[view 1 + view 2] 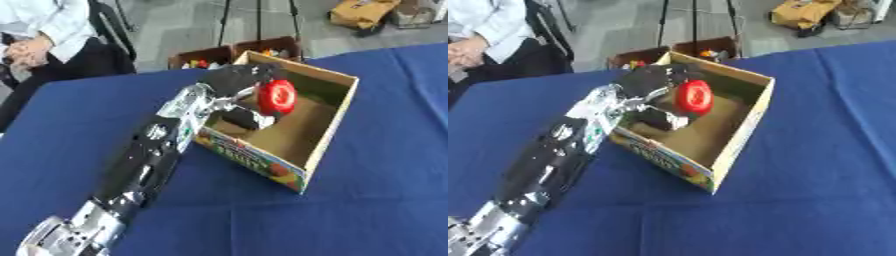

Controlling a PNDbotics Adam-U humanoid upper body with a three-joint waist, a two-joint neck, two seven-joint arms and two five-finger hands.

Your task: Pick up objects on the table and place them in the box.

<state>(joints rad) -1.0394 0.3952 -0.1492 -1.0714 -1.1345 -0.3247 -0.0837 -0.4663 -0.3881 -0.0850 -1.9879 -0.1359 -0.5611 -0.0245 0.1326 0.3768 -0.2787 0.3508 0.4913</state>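
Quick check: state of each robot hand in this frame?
Left robot hand: open at the red object, letting go of it inside the cardboard box.
Right robot hand: not in view.

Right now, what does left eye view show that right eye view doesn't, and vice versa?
Only left eye view: more of the arm's silver base end at the lower left corner. Only right eye view: more blue table to the right of the box. Both: the left hand over the box, fingers open at a red object; a seated person at the upper left; the right hand is in neither.
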